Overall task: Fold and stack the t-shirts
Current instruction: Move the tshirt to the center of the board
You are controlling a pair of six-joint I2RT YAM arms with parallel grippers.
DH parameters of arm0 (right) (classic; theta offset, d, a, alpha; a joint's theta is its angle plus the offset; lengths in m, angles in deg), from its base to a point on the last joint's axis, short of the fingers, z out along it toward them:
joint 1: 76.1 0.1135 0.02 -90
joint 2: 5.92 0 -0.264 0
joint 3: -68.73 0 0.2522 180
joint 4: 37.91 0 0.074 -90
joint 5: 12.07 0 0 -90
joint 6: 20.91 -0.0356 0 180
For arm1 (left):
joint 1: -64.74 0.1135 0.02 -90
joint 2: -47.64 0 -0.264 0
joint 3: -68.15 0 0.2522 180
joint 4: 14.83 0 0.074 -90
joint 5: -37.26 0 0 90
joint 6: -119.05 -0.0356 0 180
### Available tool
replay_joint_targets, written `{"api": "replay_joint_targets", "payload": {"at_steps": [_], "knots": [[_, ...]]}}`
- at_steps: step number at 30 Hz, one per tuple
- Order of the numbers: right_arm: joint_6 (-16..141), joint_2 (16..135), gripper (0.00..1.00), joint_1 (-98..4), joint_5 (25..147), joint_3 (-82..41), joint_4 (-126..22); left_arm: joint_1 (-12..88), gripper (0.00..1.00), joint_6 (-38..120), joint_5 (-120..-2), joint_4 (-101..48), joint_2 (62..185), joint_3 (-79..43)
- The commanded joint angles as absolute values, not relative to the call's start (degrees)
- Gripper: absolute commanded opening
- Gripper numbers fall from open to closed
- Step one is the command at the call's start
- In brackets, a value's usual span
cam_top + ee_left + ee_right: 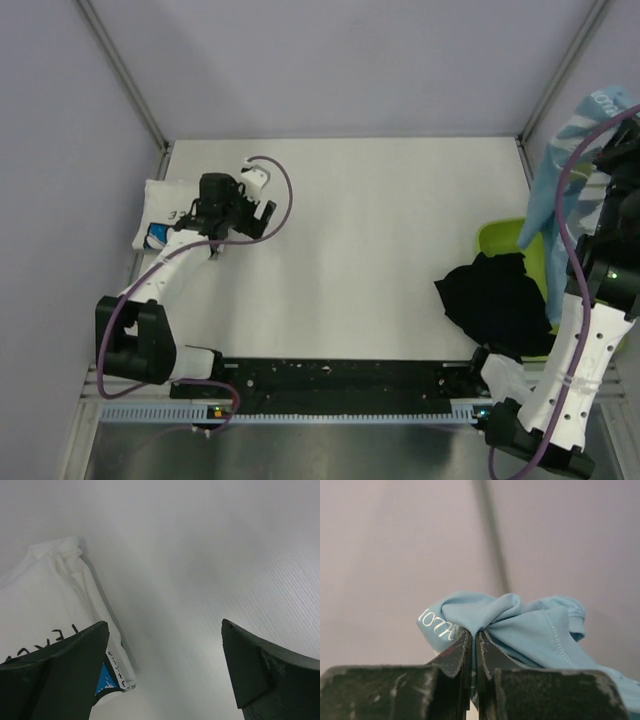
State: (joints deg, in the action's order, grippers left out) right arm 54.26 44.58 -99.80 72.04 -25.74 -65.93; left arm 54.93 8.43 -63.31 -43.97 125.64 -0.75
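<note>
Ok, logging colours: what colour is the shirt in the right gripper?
Light blue shirt, white lettering; best in right wrist view.

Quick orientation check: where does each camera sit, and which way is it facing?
Top external: above and behind the bases, looking down on the table; left arm and right arm show.
Left wrist: low over the table, looking down at it at a slant; the open left gripper partly hides the white t-shirt.
Right wrist: held high, facing the lilac wall; the right gripper is shut on the light blue t-shirt.
Shared: top external also shows both those shirts.
</note>
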Motion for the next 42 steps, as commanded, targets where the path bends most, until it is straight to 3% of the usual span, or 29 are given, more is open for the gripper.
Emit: {"api": "replay_joint_targets", "payload": {"at_steps": [1, 11, 16, 20, 26, 30, 33, 36, 39, 42], "knots": [[48.5, 47.6, 0.0, -95.3, 99.3, -32.3, -53.3, 55.2, 0.98, 7.4, -57.8, -43.8, 123.5, -5.2], [45.9, 65.5, 0.0, -56.4, 104.2, -46.9, -42.9, 60.5, 0.99, 13.0, -50.7, -49.1, 127.6, -17.0], [41.4, 76.4, 0.0, -48.5, 108.9, -51.2, -32.3, 67.6, 0.99, 14.6, -51.1, -51.1, 129.3, -21.8], [34.1, 80.0, 0.0, -47.9, 108.2, -41.2, -23.6, 70.4, 0.99, 13.8, -50.8, -51.1, 130.3, -23.5], [39.6, 79.0, 0.0, -47.9, 91.4, -14.5, -36.1, 70.4, 0.97, 11.9, -55.0, -49.9, 131.8, -21.6], [41.4, 75.7, 0.42, -48.8, 69.8, -0.2, -44.8, 68.7, 0.88, 8.7, -64.4, -53.7, 132.5, -20.3], [38.2, 75.1, 0.58, -53.7, 54.6, -0.3, -62.0, 65.2, 0.73, 4.2, -69.2, -60.2, 133.6, -19.3], [43.2, 73.6, 0.62, -56.8, 57.4, -0.9, -62.2, 62.7, 0.65, -0.3, -72.8, -69.2, 135.4, -17.4], [50.3, 74.8, 0.8, -55.9, 68.5, -3.8, -58.4, 63.0, 0.52, -2.9, -73.1, -77.6, 138.3, -16.9], [56.4, 80.7, 0.82, -53.4, 76.5, -11.4, -59.1, 64.3, 0.49, -6.5, -77.3, -82.9, 140.4, -13.8]]}}
